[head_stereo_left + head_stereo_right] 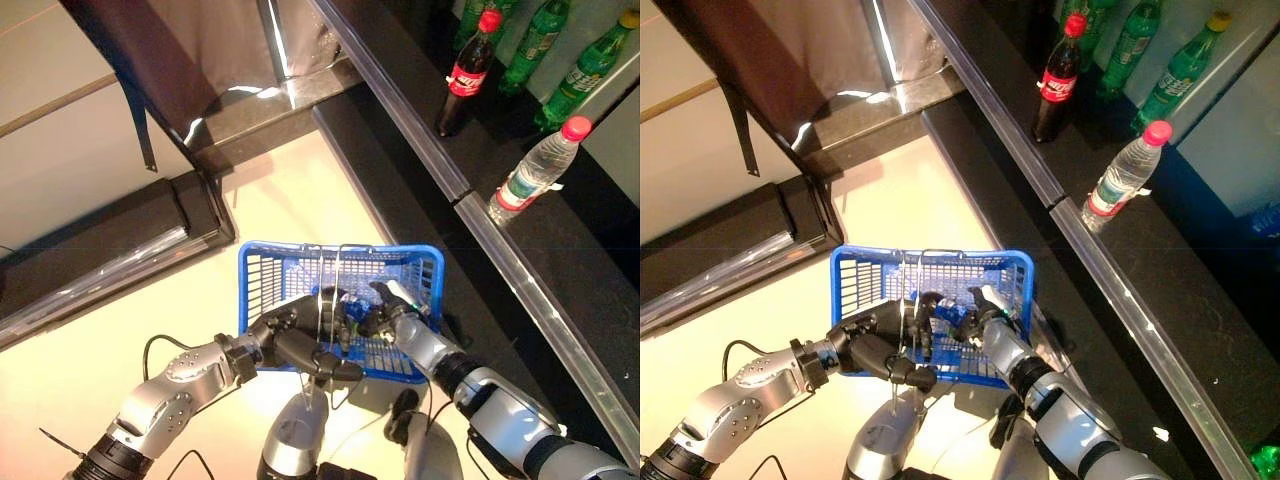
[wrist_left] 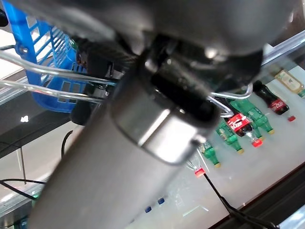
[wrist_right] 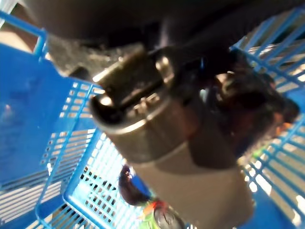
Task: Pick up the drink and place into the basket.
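A blue plastic basket [image 1: 340,250] hangs low in front of me over the pale floor. My left hand [image 1: 295,338] comes in from the lower left, its fingers curled round the basket's wire handles [image 1: 325,300]. My right hand [image 1: 392,312], with a white cover on its thumb, reaches into the basket from the lower right. Its fingers are opening beside a dark drink with a blue label [image 1: 352,312]. In the right wrist view a dark bottle [image 3: 136,191] shows low against the basket's mesh floor [image 3: 76,157].
A dark shelf with a metal front rail [image 1: 480,230] runs along the right. On it stand a cola bottle [image 1: 468,72], a clear water bottle with a red cap [image 1: 535,170] and several green bottles [image 1: 585,70]. A dark counter [image 1: 100,250] lies at the left.
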